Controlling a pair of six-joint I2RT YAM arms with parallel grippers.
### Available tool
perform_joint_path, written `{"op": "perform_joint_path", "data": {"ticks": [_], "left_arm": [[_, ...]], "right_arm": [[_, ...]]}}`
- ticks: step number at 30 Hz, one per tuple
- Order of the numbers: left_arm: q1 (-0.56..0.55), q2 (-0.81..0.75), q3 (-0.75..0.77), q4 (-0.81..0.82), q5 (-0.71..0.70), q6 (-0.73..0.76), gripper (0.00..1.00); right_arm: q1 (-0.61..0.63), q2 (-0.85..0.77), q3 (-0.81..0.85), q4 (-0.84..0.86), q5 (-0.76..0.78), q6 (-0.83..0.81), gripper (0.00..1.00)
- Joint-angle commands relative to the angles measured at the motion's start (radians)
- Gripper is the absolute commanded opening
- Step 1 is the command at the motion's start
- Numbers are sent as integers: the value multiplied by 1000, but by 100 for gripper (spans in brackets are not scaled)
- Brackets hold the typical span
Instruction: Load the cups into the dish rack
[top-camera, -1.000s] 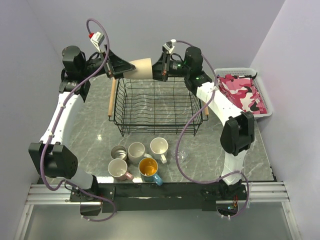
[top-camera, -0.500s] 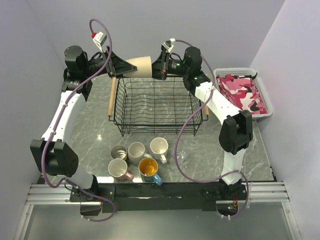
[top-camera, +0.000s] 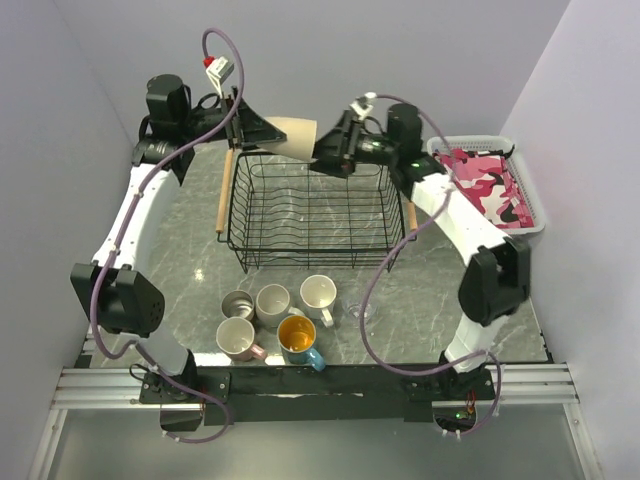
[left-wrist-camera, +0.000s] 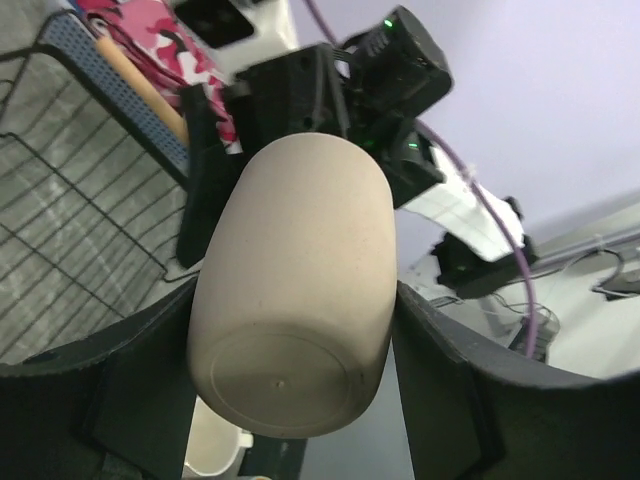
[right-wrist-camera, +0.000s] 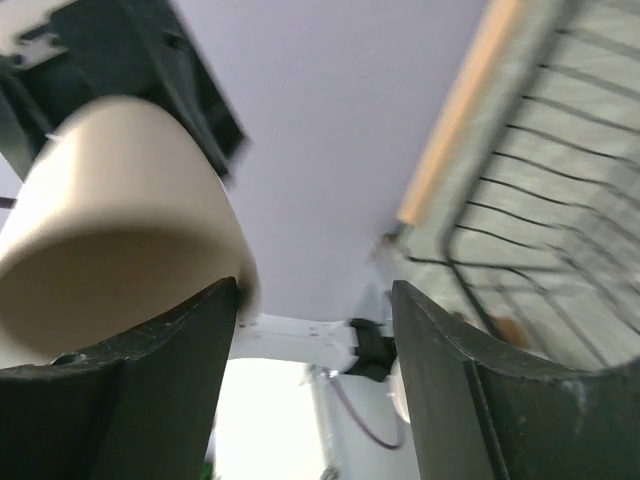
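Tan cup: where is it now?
Top view: the tan cup hangs in mid-air above the far edge of the rack, gripped by the left claw, the right claw close beside it.

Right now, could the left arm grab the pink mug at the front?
Probably not: the left tool is shut on the tan cup over the dish rack's far edge, far from the pink mug.

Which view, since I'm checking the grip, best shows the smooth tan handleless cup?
Left wrist: the smooth tan handleless cup fills the frame, base toward camera, between the left hand's fingers. Top external shows it small; right wrist, blurred.
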Motion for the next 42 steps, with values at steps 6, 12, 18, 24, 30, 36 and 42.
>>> {"op": "perform_joint_path", "data": {"ticks": [6, 12, 18, 24, 30, 36, 42], "left_arm": [[-49, 149, 360, -391, -317, 441, 1], [-161, 307, 503, -461, -421, 522, 1], [-350, 545, 692, -621, -663, 812, 1], [-442, 677, 735, -647, -870, 1010, 1], [-523, 700, 604, -620, -1016, 1150, 1], [-551, 746, 590, -519, -1108, 1177, 1], [-577, 809, 581, -391, -1157, 1220, 1]], "right_arm": [[-220, -358, -203, -484, 183, -360, 69], [-284, -478, -337, -479, 200, -337, 64], [-295, -581, -268, -633, 347, -469, 67], [-315, -713, -314, -699, 420, -535, 68], [-344, -796, -375, -716, 409, -535, 68], [-353, -843, -424, -699, 381, -524, 68], [-355, -875, -489, -667, 357, -495, 67]]}}
